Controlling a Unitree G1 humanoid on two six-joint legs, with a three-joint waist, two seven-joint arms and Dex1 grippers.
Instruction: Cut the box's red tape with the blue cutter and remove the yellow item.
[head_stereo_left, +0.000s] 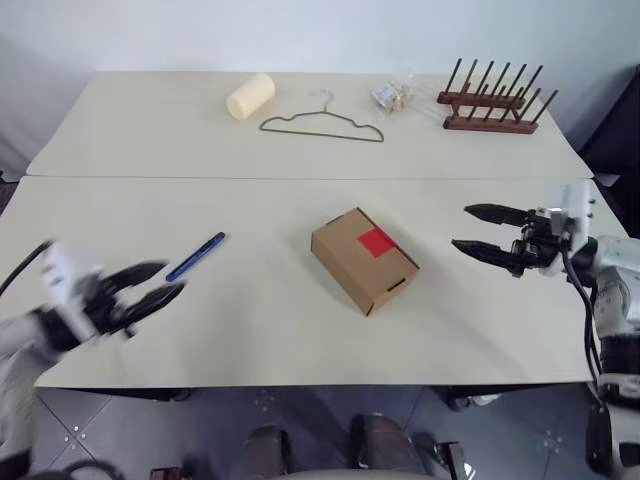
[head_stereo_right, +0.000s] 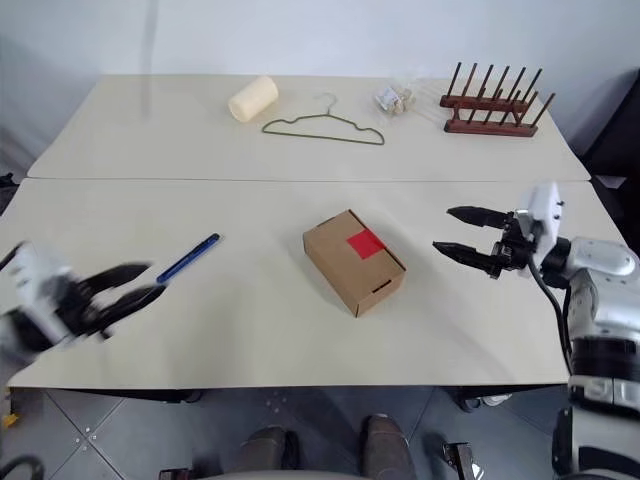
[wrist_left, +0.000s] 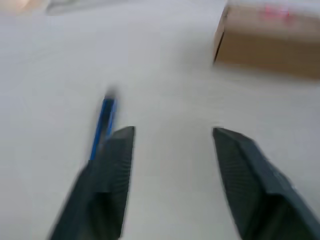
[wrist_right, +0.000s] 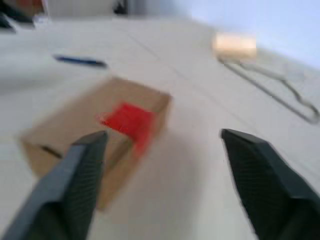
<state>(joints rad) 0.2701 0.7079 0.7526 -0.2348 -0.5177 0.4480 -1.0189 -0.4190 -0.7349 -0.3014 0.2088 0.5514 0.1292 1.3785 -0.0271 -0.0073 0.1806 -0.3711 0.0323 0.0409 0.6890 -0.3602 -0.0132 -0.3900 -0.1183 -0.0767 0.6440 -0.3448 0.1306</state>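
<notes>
**Cutter and box both untouched, both claws spread**

The box (head_stereo_left: 364, 259) sits near the middle of the table (head_stereo_left: 250, 330), turned on a diagonal, with the red tape (head_stereo_left: 376, 241) on its top face toward the two o'clock corner. A slot shows in the end facing five o'clock. The box is closed, so whatever it holds is hidden; the yellow item cannot be confirmed from here.

The blue cutter (head_stereo_left: 196, 256) lies flat on the table at about nine o'clock from the box, well apart from it, slanted with one end toward the box.

The left gripper (head_stereo_left: 158, 283) hovers just beside the cutter's near end, fingers spread and holding nothing. The right gripper (head_stereo_left: 482, 232) hangs at three o'clock from the box, pointing at it, fingers wide apart and empty.

The cutter looks light, stiff and smooth, likely to roll or skid; a pinch across the middle of its barrel seems safest. The cardboard looks light and would probably slide under the blade unless its side walls are steadied.
</notes>
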